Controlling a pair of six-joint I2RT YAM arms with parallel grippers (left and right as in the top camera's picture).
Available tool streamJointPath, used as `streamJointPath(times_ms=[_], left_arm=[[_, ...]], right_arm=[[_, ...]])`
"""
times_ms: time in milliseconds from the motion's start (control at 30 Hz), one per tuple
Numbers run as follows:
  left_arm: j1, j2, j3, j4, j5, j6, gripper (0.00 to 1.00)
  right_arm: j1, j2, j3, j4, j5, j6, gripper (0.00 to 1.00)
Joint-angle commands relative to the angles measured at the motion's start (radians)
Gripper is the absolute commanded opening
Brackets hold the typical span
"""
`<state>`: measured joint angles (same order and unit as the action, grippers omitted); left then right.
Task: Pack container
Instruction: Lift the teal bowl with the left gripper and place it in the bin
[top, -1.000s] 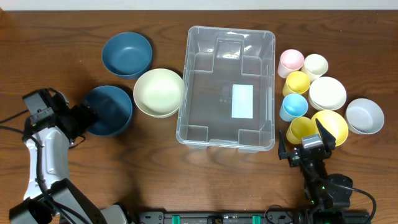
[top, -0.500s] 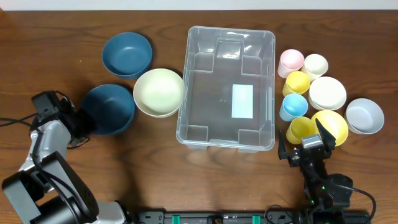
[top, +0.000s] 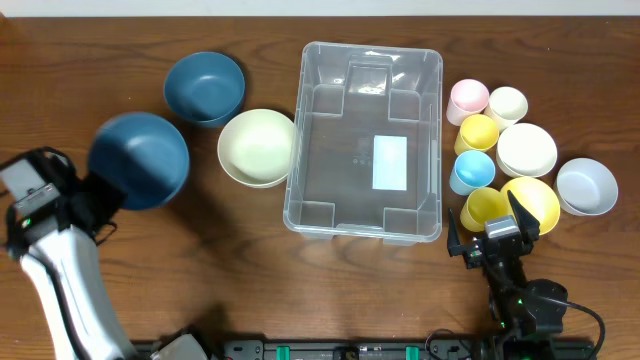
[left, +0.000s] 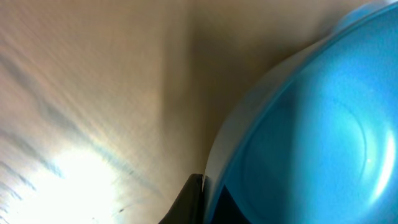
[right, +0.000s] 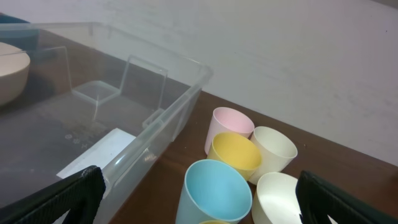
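- The left jaws were closed on the rim of a dark blue bowl (top: 140, 160), apparently lifted off the counter (top: 230, 240) at its left side.
- The right jaws stood wide apart and empty, near the cups (top: 478, 132).
- The container (top: 340, 150) sat empty mid-counter.
- The bowl would best travel level, clear over the cream bowl (top: 257, 148), then be lowered to the container's floor before release.

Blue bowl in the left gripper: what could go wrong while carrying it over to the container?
1. The left gripper pinches the blue bowl only at its rim, so the bowl may tilt or slip out on the way.
2. The cream bowl sits between it and the container; a low carry could knock it.
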<state>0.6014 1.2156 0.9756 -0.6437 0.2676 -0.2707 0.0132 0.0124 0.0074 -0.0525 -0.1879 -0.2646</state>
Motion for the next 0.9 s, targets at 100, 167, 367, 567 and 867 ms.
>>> streamJointPath(times_ms=[100, 167, 367, 567, 867], left_arm=[[-0.122, -0.187, 0.134, -0.011, 0.17, -0.031, 0.06], [-0.209, -0.2, 0.188, -0.012, 0.174, -0.048, 0.06], [-0.534, -0.106, 0.386, -0.011, 0.085, -0.087, 0.06], [-0.837, 0.137, 0.576, -0.031, -0.093, -0.087, 0.06], [-1.045, 0.55, 0.822, -0.045, -0.212, -0.082, 0.06]], right_arm=[[-0.008, -0.005, -0.002, -0.003, -0.011, 0.017, 0.99], [-0.008, -0.005, -0.002, -0.003, -0.011, 0.017, 0.99], [-0.008, -0.005, -0.002, -0.003, -0.011, 0.017, 0.99], [-0.008, -0.005, -0.002, -0.003, -0.011, 0.017, 0.99], [-0.008, -0.005, -0.002, -0.003, -0.011, 0.017, 0.99]])
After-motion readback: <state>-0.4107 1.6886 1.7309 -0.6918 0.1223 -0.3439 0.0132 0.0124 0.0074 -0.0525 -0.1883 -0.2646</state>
